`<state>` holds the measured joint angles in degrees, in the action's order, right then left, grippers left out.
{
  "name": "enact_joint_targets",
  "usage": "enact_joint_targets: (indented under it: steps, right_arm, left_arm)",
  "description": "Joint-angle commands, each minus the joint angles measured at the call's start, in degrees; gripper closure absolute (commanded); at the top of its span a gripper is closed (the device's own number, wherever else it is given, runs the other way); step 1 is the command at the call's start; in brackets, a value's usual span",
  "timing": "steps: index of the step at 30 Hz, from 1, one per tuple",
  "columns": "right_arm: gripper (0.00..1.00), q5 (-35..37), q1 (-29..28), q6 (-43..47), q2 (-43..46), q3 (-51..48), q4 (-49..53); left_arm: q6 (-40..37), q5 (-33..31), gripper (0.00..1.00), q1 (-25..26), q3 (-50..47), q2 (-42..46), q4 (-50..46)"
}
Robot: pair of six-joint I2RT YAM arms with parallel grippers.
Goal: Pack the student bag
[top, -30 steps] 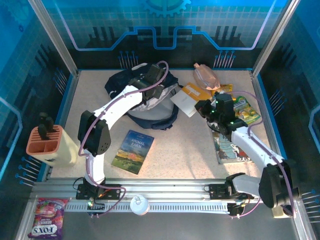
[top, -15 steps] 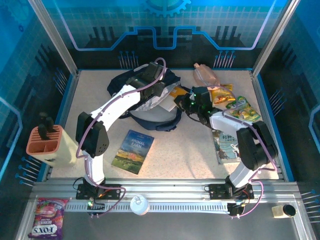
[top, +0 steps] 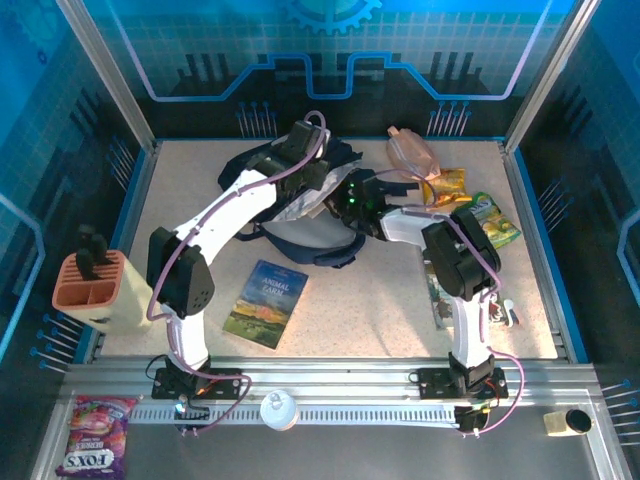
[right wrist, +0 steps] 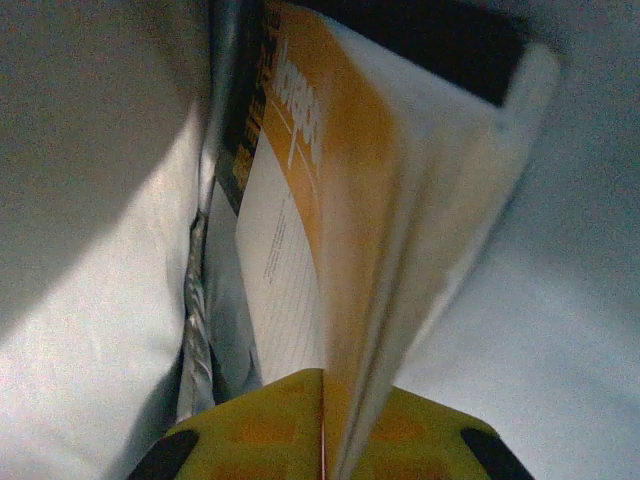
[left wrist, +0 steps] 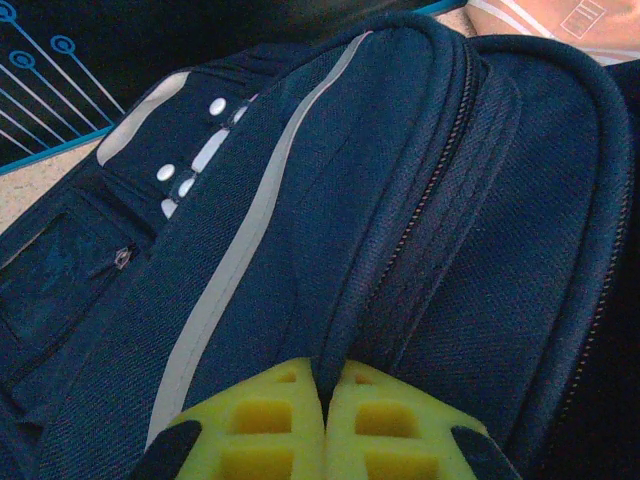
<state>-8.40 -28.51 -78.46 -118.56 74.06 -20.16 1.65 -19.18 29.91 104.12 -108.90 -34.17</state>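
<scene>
Right wrist: 1 book (right wrist: 300, 220) btwn fingers (right wrist: 250, 430) (in bag (right wrist: 90, 150)).

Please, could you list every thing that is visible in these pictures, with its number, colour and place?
student bag: 1, dark navy and grey, far middle of the table
thin book: 1, orange and white, inside the bag
Animal Farm book: 1, green-blue cover, flat, nearer than the bag
picture book: 1, partly under the right arm
yellow packet: 1, far right
green packet: 1, far right
pouch: 1, pinkish, far right
holder: 1, orange and cream, left edge
sweets bag: 1, purple-pink, near left corner
left tool: yellow, shut on a fold of the bag
right tool: yellow, inside the bag, gripping the thin book
</scene>
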Motion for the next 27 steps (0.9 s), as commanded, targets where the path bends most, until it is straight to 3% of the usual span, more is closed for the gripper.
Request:
enact_joint_targets:
  steps: [1,7,12,16,22,27]
  right_arm:
    - [0.83,0.5,-0.8,-1.1,-5.0,6.1,0.5]
    - [0.58,-3.4,-0.8,0.5,-5.3,9.0,4.3]
    - [0.47,-3.7,-0.1,1.8,0.1,5.2,8.0]
    - [0.41,-4.9,0.8,3.0,3.9,2.0,9.8]
    - [0.42,-7.4,2.0,5.4,10.2,-3.3,10.7]
    - [0.4,-4.3,3.5,14.6,18.7,-9.4,13.3]
  left_arm:
    - [2.9,0.4,1.0,-0.8,1.6,4.8,6.9]
    - [3.2,0.5,1.0,-1.2,0.6,5.4,6.9]
    - [4.4,1.0,1.0,-2.0,0.3,5.0,6.9]
    - [5.0,1.3,1.0,-2.7,0.0,4.7,6.8]
    - [5.1,0.9,1.0,-3.5,-1.1,4.3,6.7]
    - [5.2,-1.0,1.0,-4.9,-5.2,4.7,7.1]
